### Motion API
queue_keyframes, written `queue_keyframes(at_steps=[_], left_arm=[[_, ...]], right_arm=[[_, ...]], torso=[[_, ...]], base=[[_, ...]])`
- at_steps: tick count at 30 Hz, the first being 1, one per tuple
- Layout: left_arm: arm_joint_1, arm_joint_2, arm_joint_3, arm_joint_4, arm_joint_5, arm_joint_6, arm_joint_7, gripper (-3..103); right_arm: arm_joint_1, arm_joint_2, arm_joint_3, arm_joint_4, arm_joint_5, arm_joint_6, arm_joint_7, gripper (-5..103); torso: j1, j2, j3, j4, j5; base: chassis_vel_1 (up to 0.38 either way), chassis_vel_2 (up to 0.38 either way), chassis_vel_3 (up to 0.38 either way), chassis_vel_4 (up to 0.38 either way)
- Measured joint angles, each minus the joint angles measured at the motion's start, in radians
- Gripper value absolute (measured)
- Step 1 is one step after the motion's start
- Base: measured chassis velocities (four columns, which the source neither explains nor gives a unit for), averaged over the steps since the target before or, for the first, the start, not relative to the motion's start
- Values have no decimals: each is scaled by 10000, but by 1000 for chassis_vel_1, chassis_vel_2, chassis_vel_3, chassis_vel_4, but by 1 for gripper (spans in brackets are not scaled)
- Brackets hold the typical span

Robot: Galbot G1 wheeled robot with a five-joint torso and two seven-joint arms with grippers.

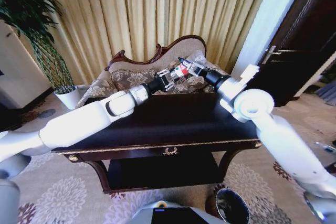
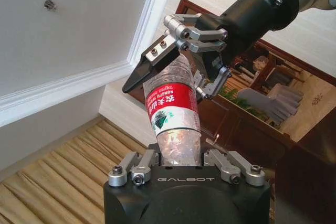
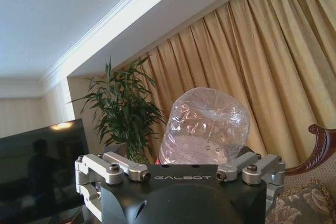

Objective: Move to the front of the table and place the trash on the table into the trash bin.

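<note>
Jaws of both grippers are around the same clear plastic bottle [image 1: 182, 68], held in the air above the far edge of the counter [image 1: 157, 124], in front of a carved sofa [image 1: 157, 61]. Left gripper [image 1: 169, 78], with black body and silver metal linkages, pinches 1 end of the bottle; the left wrist view shows that end [image 2: 176, 145] seated between its metal fingers. Right gripper [image 1: 193, 68], reaching in from the opposite side, is open around the other end; from the left wrist view its dark pads [image 2: 157, 64] are beside the crinkled, dented plastic. A red label with white lettering wraps the bottle's middle. In the right wrist view the bottle's rounded, bumpy base [image 3: 206, 127] rises just beyond that gripper [image 3: 181, 174].

Both white, smooth-shelled arms stretch forward over the counter, a dark, glossy wooden piece with gold edge trim, a gold emblem on the drawer and a lower shelf. Pleated gold curtains [image 1: 157, 9] hang behind the sofa. Round trash bin [image 1: 232, 206], metallic rim and black inside, stands on the patterned carpet near the counter's front right leg.
</note>
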Motion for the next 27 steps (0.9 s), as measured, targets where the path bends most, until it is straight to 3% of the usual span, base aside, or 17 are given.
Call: queue_keyframes(at_steps=[5,14,16,17,18,23,27], left_arm=[[1,17,35,-1,-17,-4,-14,32],[-103,-27,238,-35,-43,-27,96,31],[-119,-44,243,-56,-42,28,107,31],[-120,-75,236,-112,-44,167,98,30],[-120,-75,236,-112,-44,167,98,30],[-90,-76,213,-265,-174,444,82,52],[-90,-2,83,-424,-527,625,86,63]], right_arm=[[3,27,0,-43,-40,16,7,102],[-183,3,219,-86,-144,161,75,67],[-240,-17,271,-76,-153,168,39,67],[-343,-54,360,-58,-167,176,-43,58],[-343,-54,360,-58,-167,176,-43,58],[-676,-165,556,82,-254,259,-289,45],[-695,-141,610,131,-238,271,-286,38]], torso=[[-1,1,0,3,-3],[0,1,-1,1,-2],[0,0,0,2,-2],[0,1,0,2,-2],[0,1,0,2,-2],[0,0,0,-1,-1],[0,0,0,2,-2]], base=[[0,0,0,0],[0,0,0,0],[0,0,0,0],[0,0,0,0],[0,0,0,0],[0,0,0,0],[0,0,0,0]])
